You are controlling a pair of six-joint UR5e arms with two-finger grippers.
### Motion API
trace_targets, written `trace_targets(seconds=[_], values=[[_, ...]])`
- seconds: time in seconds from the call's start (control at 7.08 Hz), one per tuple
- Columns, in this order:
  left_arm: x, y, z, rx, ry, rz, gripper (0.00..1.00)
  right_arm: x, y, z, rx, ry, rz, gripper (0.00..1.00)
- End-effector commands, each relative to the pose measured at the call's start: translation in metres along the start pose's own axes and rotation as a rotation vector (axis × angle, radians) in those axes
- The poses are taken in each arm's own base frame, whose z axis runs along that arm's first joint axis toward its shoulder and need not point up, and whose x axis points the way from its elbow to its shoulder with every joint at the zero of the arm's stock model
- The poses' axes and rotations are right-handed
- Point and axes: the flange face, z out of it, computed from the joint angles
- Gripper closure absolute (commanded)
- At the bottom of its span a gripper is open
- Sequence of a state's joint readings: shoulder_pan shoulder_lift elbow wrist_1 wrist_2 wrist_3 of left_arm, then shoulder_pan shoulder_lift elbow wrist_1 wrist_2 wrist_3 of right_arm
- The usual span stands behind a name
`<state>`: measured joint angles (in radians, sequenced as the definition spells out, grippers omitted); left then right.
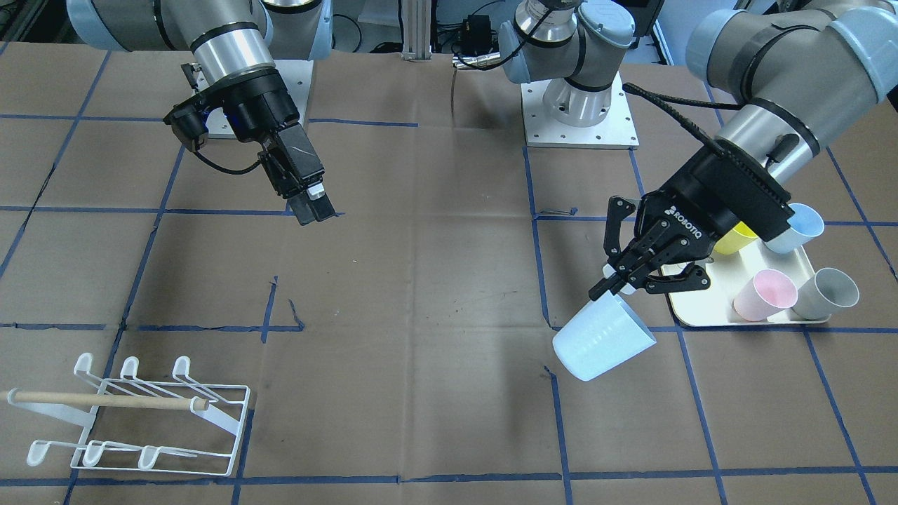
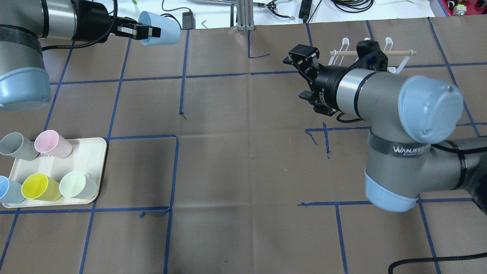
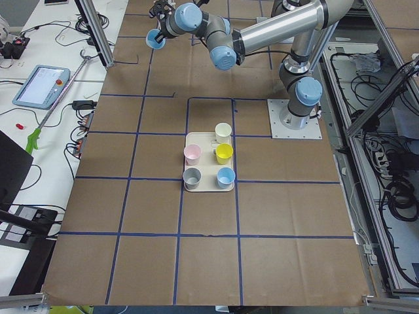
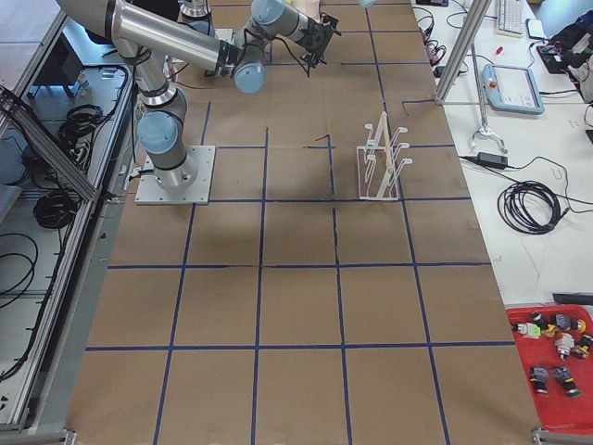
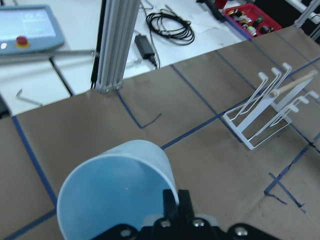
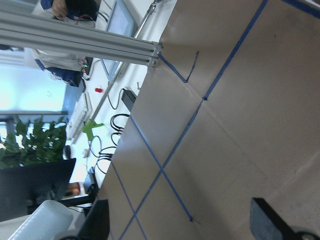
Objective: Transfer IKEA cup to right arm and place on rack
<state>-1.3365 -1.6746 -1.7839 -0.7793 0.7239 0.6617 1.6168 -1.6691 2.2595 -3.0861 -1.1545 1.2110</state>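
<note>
- Nearest your left wrist camera is the IKEA cup (image 5: 112, 197). Its open mouth is turned back toward the lens and fills the lower left of that view.
- Your left gripper (image 1: 614, 285) is pinching the cup by its rim, with one finger inside the mouth and the other against the outer wall.
- You can see the cup held clear of the table and tilted. Its long axis slants down and away from the gripper, and its base points toward the right arm's side of the table.
- It is a plain, pale blue, tapered tumbler with no handle. The finish is matte, and faint rings run round the wall in the front-facing view.
- In that view it hangs near the corner of the cream tray (image 2: 89, 152). On the tray stand a grey cup (image 2: 15, 146), a pink cup (image 2: 53, 144), a yellow cup (image 2: 38, 187), a pale green cup (image 2: 78, 185) and another blue cup (image 2: 7, 190).
- Your right arm (image 2: 380, 95) holds the right gripper (image 1: 314, 210) above the table, well apart from the cup. Its wrist view shows the fingers spread wide.
- Your rack (image 1: 140, 421) is made of white wire with a wooden dowel (image 1: 105, 398) across it. It stands on the table on the right arm's side, well apart from the cup.
</note>
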Motion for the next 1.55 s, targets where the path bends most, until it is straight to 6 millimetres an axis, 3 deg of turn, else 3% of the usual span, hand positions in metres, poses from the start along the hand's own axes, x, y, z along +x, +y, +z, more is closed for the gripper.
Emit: trace_targets(seconds=[0.0,0.28,0.42,0.57,0.85,1.13,1.41], values=[[0.031,0.024,0.022,0.160,0.056,0.155,0.96,0.029,0.025,-0.018,-0.009,-0.174,0.116,0.00],[0.068,0.068,0.050,0.231,0.055,0.245,0.96,0.026,0.032,-0.021,-0.079,-0.204,0.199,0.00],[0.098,0.089,0.061,0.266,0.067,0.308,0.96,0.026,0.031,-0.019,-0.075,-0.200,0.213,0.00],[0.120,0.101,0.062,0.284,0.077,0.306,0.97,0.027,0.030,-0.018,-0.066,-0.189,0.218,0.00],[0.145,0.118,0.061,0.325,0.175,0.307,0.97,0.027,0.029,-0.016,-0.064,-0.182,0.222,0.00],[0.149,0.119,0.060,0.334,0.208,0.298,0.97,0.033,0.028,-0.002,-0.091,-0.142,0.273,0.00],[0.150,0.120,0.060,0.334,0.211,0.286,0.97,0.019,0.018,0.018,-0.101,-0.142,0.271,0.00]])
